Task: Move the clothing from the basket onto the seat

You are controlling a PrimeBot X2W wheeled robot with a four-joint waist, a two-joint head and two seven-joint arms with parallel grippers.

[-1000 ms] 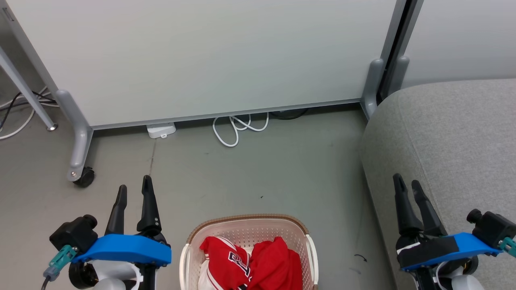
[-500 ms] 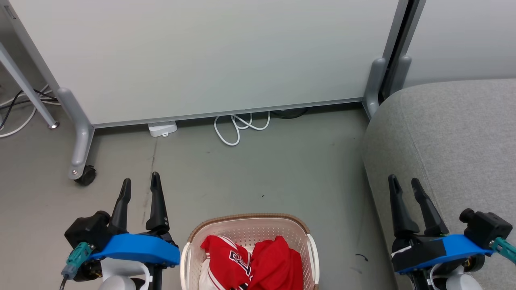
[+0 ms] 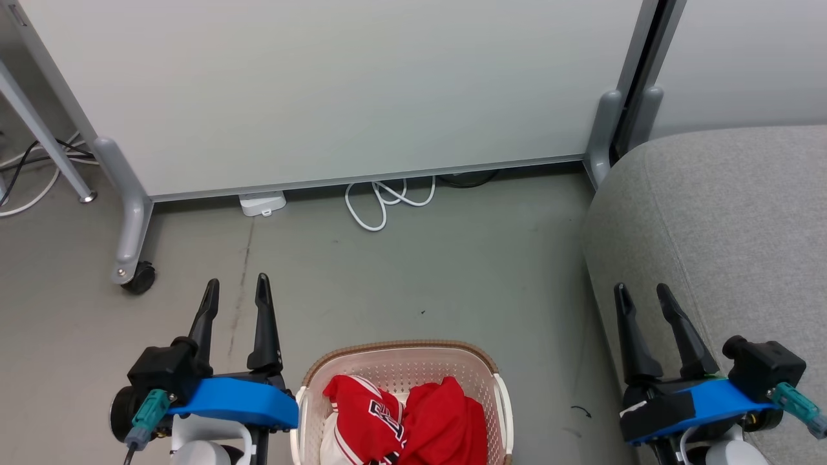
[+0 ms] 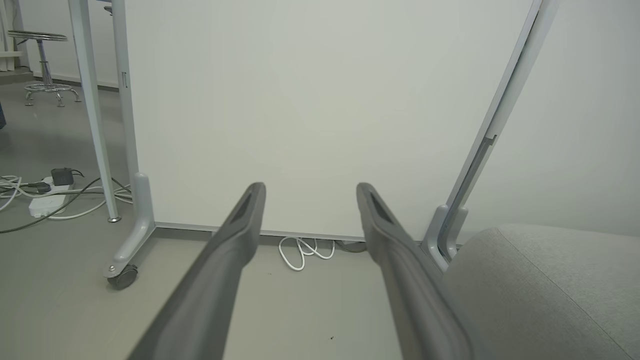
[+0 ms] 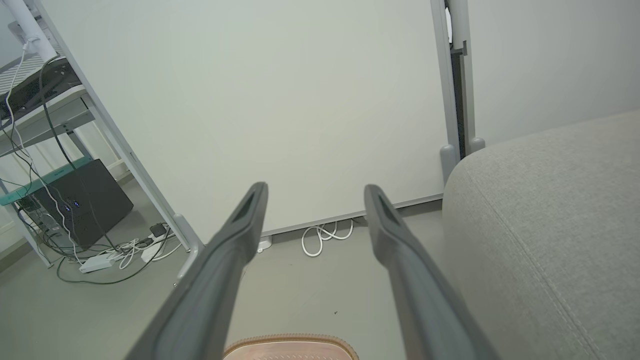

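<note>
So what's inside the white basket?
Two red clothes lie in the basket: a jersey with white stripes and lettering, and a plain red piece beside it. They cover the basket's bottom, so anything underneath is hidden.

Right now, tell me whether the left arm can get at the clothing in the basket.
Probably yes. The left gripper is open and empty, just left of the basket, whose top is uncovered. The clothing lies inside with nothing over it; the arm would need to swing inward over the rim.
</note>
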